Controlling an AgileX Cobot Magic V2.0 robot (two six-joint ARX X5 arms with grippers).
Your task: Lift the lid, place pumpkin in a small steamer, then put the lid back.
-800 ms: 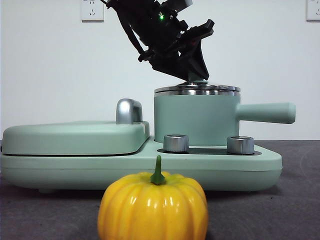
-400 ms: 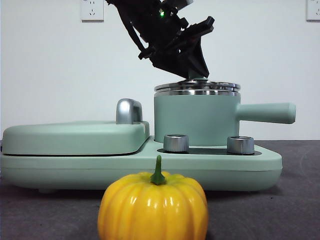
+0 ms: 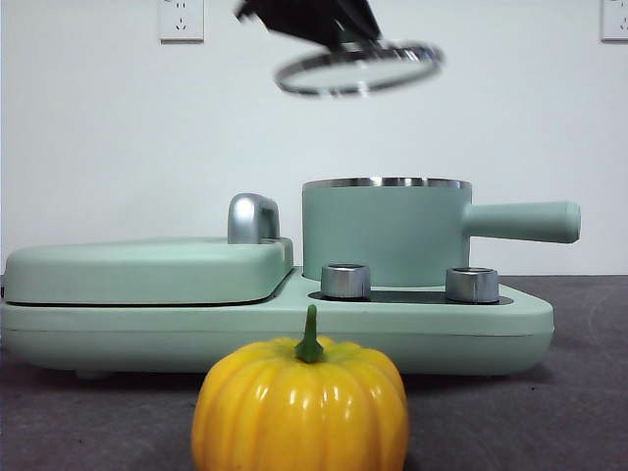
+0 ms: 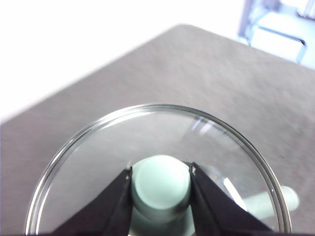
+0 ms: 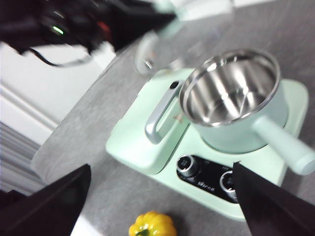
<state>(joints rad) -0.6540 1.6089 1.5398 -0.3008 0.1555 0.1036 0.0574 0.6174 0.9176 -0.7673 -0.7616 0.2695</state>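
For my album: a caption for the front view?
Left fingers hold the lid tilted high above the open steamer; pumpkin waits in front.

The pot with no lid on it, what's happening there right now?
The left gripper is shut on the knob of the lid and holds it tilted in the air above the steamer, which stands open and empty on the appliance base. The pumpkin sits untouched on the table in front of the base. The right gripper is open and hangs above the scene, holding nothing.
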